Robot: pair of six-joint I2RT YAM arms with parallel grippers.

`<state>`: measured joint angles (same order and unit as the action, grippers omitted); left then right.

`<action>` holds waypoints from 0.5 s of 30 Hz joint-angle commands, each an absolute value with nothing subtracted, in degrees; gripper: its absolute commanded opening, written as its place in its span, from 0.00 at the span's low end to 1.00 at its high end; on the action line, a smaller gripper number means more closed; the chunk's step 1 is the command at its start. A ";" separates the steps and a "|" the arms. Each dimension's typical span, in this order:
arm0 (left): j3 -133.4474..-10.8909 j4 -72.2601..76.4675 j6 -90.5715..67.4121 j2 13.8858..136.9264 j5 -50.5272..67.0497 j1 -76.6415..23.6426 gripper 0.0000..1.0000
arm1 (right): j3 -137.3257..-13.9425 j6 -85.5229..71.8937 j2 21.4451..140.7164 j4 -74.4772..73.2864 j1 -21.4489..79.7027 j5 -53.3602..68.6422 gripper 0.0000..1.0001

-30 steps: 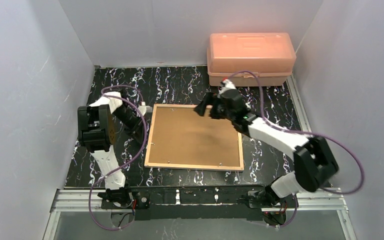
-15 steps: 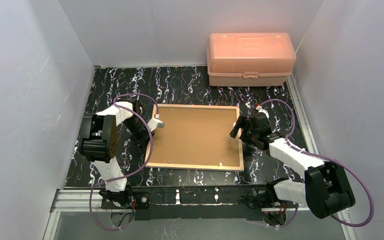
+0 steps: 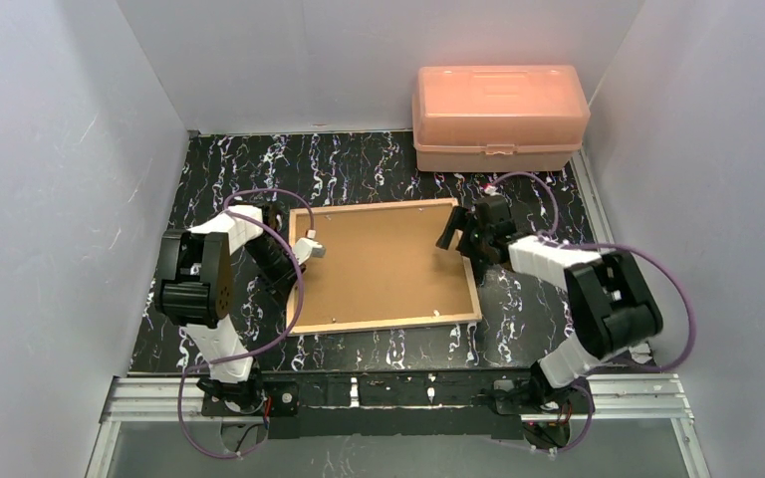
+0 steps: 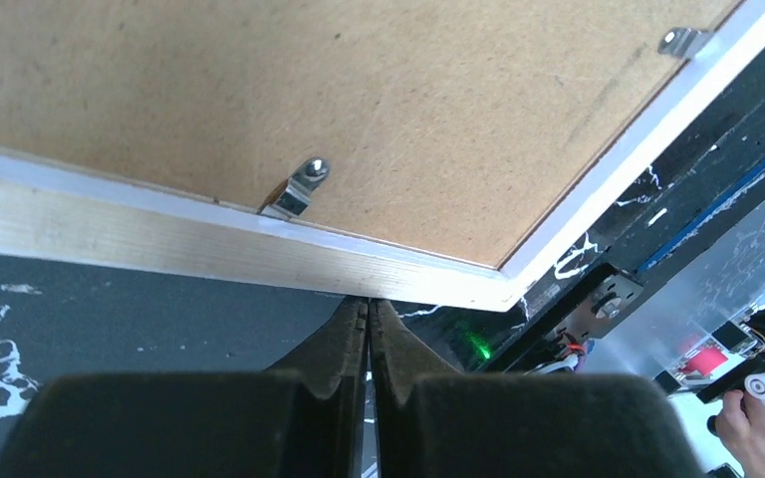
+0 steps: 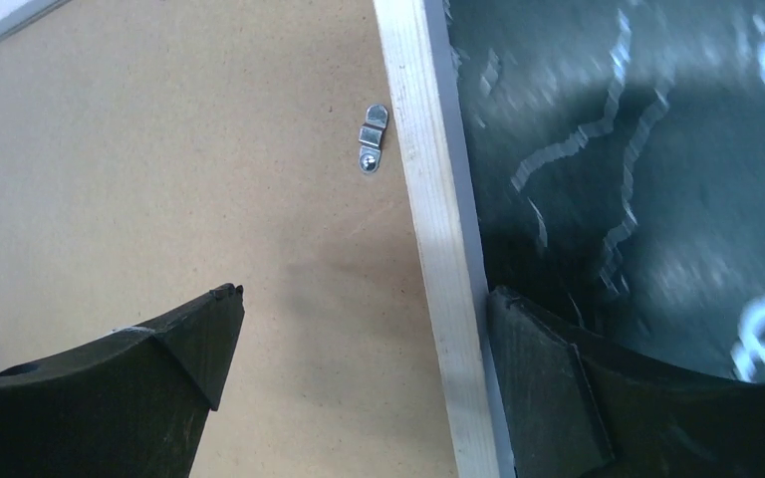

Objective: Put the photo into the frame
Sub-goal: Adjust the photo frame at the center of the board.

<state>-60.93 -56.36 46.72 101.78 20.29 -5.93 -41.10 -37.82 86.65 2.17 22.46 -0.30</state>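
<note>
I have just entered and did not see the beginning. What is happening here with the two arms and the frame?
The frame lies face down on the table, with a brown backing board sitting in it and small metal clips along its rim. The left end effector is shut, its tips at the frame's left rail. The right end effector is open and straddles the right rail, one finger over the board, the other outside. The photo is not visible in any view.
</note>
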 commanded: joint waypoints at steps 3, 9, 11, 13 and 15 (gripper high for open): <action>-58.45 -58.16 47.94 96.75 24.59 -7.36 0.00 | -55.86 -38.17 98.83 4.90 28.96 4.42 0.99; -57.03 -59.99 48.25 97.36 23.48 -7.47 0.00 | -71.11 -36.72 111.68 2.98 33.03 5.63 0.99; -58.01 -61.87 47.90 98.05 23.93 -7.47 0.01 | -75.49 -35.60 114.86 1.60 34.56 5.69 0.99; -59.48 -64.25 47.82 98.32 25.17 -7.43 0.02 | -79.02 -34.26 116.99 -0.75 35.23 4.81 0.99; -62.12 -67.10 48.01 98.20 26.44 -7.47 0.04 | -81.07 -32.76 116.43 -2.83 35.21 2.55 0.99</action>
